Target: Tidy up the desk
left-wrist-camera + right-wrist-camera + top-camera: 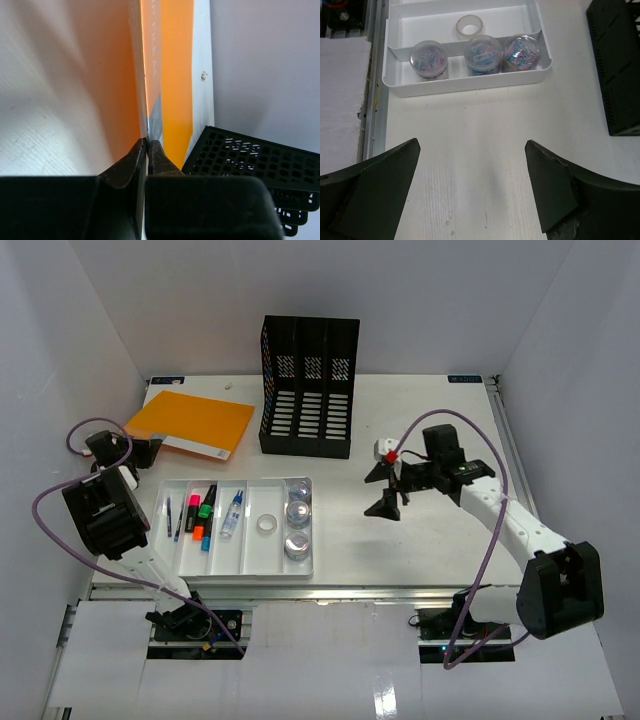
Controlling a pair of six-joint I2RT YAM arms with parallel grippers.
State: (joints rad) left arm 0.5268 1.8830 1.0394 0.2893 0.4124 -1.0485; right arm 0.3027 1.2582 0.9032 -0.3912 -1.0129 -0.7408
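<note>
The desk (440, 410) is a wide white tabletop. An orange folder (190, 423) lies at its back left, its near edge lifted a little. My left gripper (152, 452) sits at that edge. In the left wrist view the left gripper (148, 142) is shut on the orange folder (175, 75), pinching its thin grey-white edge. My right gripper (386, 490) hovers over the bare middle of the desk. In the right wrist view the right gripper (472, 145) is open, with only the desk (470, 115) between its fingers.
A black file holder (307, 385) stands upright at the back centre, just right of the folder. A white compartmented tray (250, 577) at the front left holds pens, markers, a glue bottle, a tape roll (469, 25) and three paper-clip jars (482, 50).
</note>
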